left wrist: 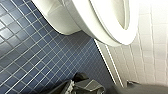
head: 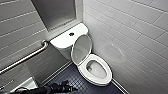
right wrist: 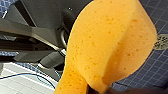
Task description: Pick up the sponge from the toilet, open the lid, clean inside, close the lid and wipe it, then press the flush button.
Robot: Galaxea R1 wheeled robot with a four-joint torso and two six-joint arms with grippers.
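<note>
orange and pitted with small pores, the soft rounded sponge looms closest to us in the right wrist view. its narrow end is pinched at the right gripper, whose jaws are closed on it. we hold it in the air, off the toilet, above the dark blue floor of small square tiles. a round pale floor drain lies beyond it, and a thin blue cable runs over a paler surface past our own dark parts. from the head view we see the white glossy ceramic toilet standing in the corner, close beside the white tiled wall on its right. the white oval plastic lid is raised and leans back against the boxy rounded tank, so the bowl is uncovered. the white ring-shaped seat lies down on the bowl. a small round dark flush button sits on top of the tank. a metal grab bar runs along the grey tiled wall to the left. our left gripper hangs low over the floor in front of the toilet, apart from it. we cannot tell whether its jaws are open or closed. from the left wrist we see the bowl's curved underside and rim above the blue tiles.
</note>
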